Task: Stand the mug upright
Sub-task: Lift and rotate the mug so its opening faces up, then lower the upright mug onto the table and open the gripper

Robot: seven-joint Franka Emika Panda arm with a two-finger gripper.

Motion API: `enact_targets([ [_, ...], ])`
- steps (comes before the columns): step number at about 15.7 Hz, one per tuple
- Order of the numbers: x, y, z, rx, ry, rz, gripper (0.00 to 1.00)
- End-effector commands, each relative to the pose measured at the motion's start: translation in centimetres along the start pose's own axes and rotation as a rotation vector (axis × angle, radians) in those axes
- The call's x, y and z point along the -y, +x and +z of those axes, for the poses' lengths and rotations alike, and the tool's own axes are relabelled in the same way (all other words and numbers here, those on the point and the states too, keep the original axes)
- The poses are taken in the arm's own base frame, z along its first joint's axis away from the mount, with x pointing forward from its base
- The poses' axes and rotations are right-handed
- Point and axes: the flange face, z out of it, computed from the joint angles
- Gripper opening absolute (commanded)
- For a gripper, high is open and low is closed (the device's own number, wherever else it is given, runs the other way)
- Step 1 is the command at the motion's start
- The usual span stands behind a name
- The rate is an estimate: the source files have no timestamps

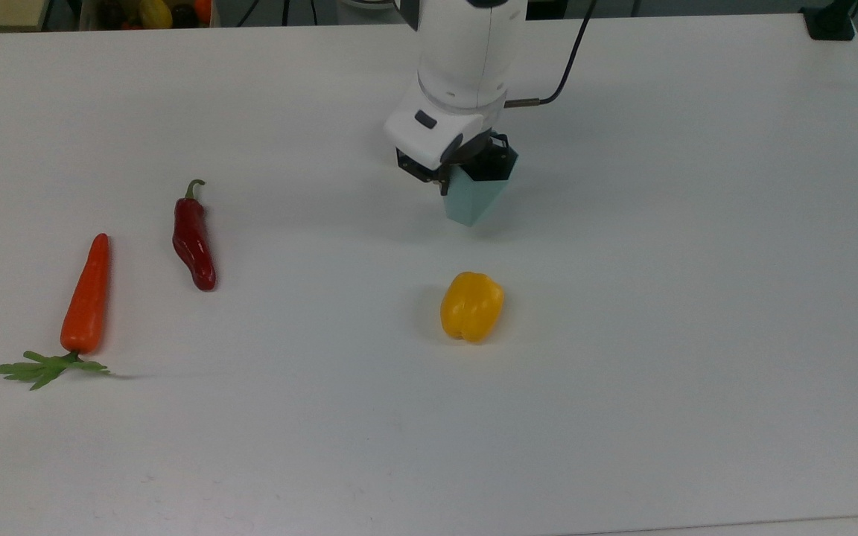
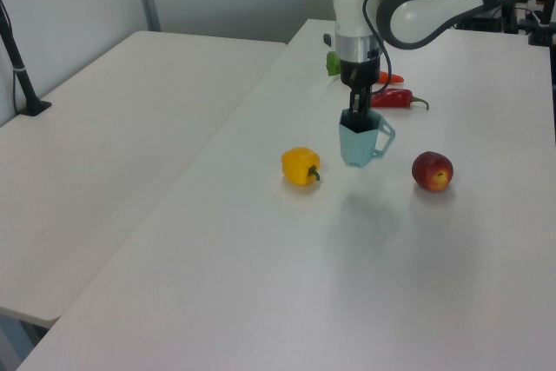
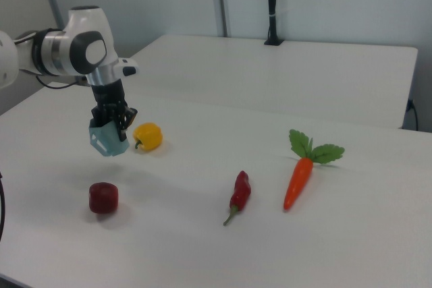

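The mug [image 1: 476, 199] is pale blue-green and faceted, and it hangs a little above the white table with its rim up. In the left view the mug [image 2: 359, 143] stands nearly upright, its handle pointing to the left view's right. The right view shows the mug [image 3: 108, 141] slightly tilted. My gripper [image 1: 474, 167] points down from above and is shut on the mug's rim, also seen as the gripper [image 2: 359, 115] in the left view and the gripper [image 3: 113, 121] in the right view. The mug's shadow falls on the table below it.
A yellow bell pepper [image 1: 471, 305] lies just in front of the mug in the top view. A red apple [image 2: 432, 170] sits to the left view's right of the mug. A red chili [image 1: 193, 238] and a carrot [image 1: 86, 294] lie at the top view's left.
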Motion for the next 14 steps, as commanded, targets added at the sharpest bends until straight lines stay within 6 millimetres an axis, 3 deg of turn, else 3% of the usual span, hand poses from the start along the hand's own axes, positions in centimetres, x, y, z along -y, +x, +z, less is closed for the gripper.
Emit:
enact_targets([
  [1,1.1,1.3,2.7,-0.039,0.100,-0.107,0.00],
  [6,1.3,1.5,6.2,0.001,0.126,-0.169,0.00],
  [9,1.4,1.5,6.6,0.007,0.127,-0.170,0.02],
  [10,1.4,1.5,6.6,0.008,0.126,-0.171,0.27],
  [11,1.3,1.4,6.7,0.010,0.122,-0.168,0.62],
  [12,1.5,1.4,6.7,0.010,0.123,-0.166,0.82],
  [13,1.6,1.4,6.6,0.011,0.120,-0.168,1.00],
  [14,1.6,1.4,6.5,0.011,0.117,-0.169,1.00],
])
